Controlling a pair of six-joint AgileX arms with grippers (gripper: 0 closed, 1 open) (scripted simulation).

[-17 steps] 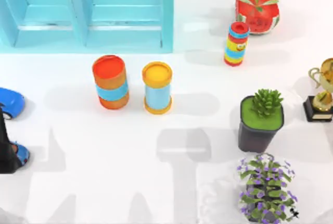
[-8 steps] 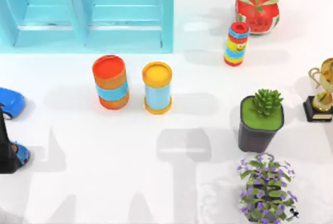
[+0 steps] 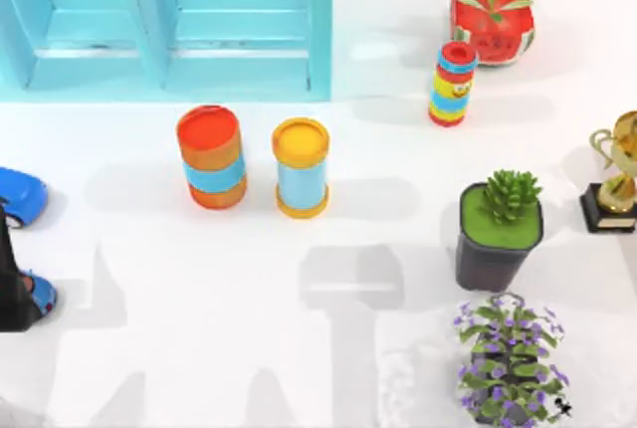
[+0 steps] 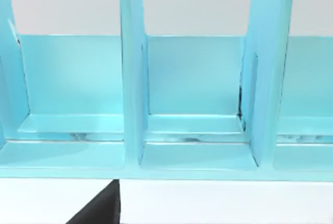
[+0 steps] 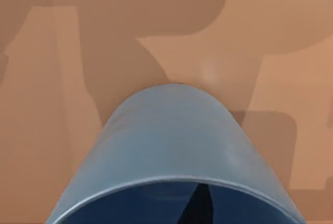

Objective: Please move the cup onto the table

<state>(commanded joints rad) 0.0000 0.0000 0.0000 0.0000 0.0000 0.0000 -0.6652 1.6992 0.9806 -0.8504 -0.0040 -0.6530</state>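
**Blue cup seen close against the right wrist camera, away from the white table**

The cup is shown with its round rim towards the lens, over a brown, shadowed surface. A dark sliver, seemingly part of the right gripper, is seen inside its mouth. How the cup lies relative to the cyan shelf unit cannot be told. The left arm is caught at the table's left edge, well in front of the shelf unit, and its wrist camera is turned on the shelf's open compartments. An orange cylinder with a light-blue band and a yellow-topped cylinder are stood upright just in front of the shelf unit. Whether either gripper is spread or pinching cannot be told.
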